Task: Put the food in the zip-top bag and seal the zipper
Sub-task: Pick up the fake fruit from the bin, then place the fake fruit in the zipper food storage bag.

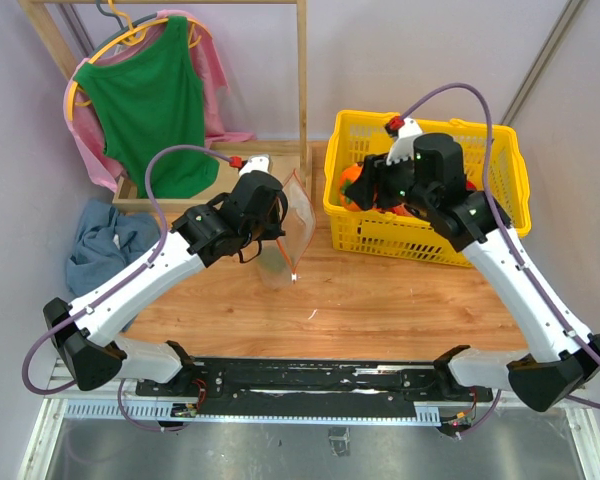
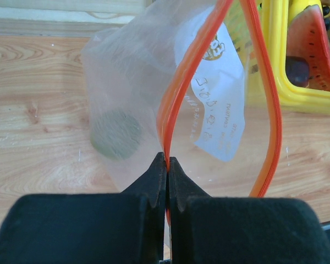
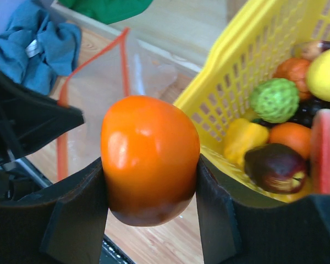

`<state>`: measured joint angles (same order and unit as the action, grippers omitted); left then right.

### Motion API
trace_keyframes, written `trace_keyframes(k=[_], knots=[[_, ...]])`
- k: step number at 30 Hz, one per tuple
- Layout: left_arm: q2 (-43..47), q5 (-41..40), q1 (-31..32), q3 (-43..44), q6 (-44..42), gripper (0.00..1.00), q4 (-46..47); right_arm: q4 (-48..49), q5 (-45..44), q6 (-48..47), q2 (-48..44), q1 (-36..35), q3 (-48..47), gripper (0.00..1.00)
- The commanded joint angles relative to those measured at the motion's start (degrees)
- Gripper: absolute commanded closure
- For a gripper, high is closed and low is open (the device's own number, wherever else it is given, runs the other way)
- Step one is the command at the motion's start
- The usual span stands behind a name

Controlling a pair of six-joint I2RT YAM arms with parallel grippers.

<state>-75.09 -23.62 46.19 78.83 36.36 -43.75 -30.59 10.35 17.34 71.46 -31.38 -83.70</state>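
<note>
Left claw point(image 2: 168, 165) pinches the zipper point(image 2: 181, 82); zip-top bag point(image 2: 126, 71) mouth gapes beside basket point(image 2: 313, 102).

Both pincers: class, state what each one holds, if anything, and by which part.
The left pincer pinches the zip-top bag by its zipper strip. The right pincer clamps an orange toy fruit across its sides.

The left arm point(image 1: 140, 280) and right arm point(image 1: 525, 285) have white shells and black joints. Each carries purple cables point(image 1: 148, 190) (red-capped ends).
</note>
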Motion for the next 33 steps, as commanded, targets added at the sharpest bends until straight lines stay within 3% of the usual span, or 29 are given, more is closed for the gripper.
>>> trace_keyframes(k=[1, 9, 19, 26, 33], knots=[[1.3, -2.3, -0.2, -1.0, 2.1, 1.0, 2.1, -0.1, -3.9, 5.2, 1.0, -6.7, -3.1, 0.88], [1.9, -1.7, -0.2, -1.7, 2.7, 1.0, 2.5, 4.4, -9.1, 10.2, 6.3, -13.5, -3.7, 0.89], [2.9, 0.8, -0.2, -2.6, 2.4, 1.0, 3.9, 9.5, -6.7, 12.8, 13.2, -14.5, -2.8, 0.84], [4.5, 3.2, -0.2, -2.8, 2.0, 1.0, 5.0, 10.5, -6.1, 12.9, 15.9, -14.4, -2.6, 0.7], [6.2, 4.0, -0.2, -4.9, 2.7, 1.0, 6.2, 11.8, -3.9, 12.7, 16.7, -14.4, -2.1, 0.42]])
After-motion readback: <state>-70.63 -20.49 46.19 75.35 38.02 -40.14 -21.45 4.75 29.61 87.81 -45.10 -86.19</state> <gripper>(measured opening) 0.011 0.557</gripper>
